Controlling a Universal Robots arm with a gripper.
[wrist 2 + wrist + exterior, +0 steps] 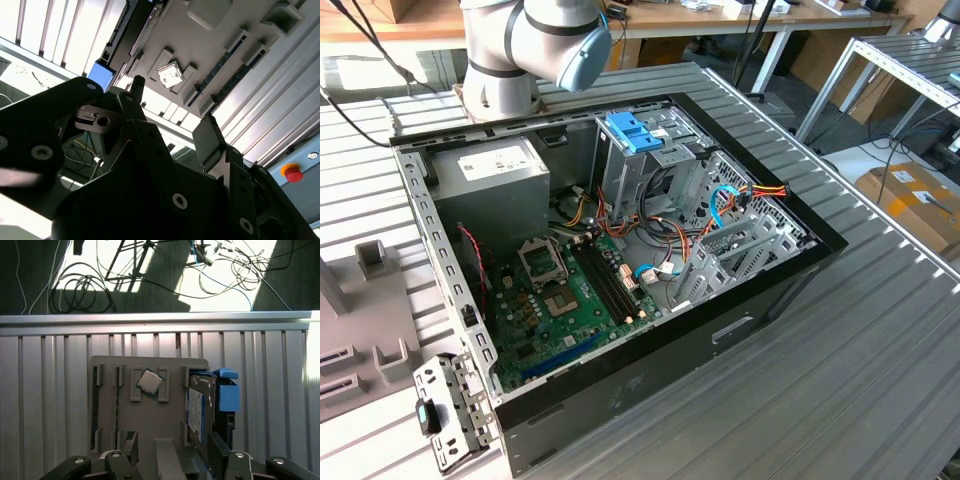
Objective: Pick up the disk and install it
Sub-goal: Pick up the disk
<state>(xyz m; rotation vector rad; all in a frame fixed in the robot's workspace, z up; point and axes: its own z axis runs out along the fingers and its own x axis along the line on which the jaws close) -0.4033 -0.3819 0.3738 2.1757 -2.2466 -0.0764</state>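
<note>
The gripper [175, 454] hangs above a grey holder [150, 422] on the ribbed table [50, 390], its jaws spread wide with nothing between them; the disk [196, 410] stands on edge in a slot of that holder, blue rails on its outer side, just beside a small square chip [150, 382]; I judge the step in hand to be the approach for the pick; in the first wrist view the disk lines up with one of the fingers [218, 452] rather than with the gap, so the gap ought to be centred over the thin edge before any descent; the fingers should take the flat faces squarely and keep off the chip and the slot walls; the open computer case [620, 250] sits well apart, with a blue tray [633, 130] in its drive cage.
</note>
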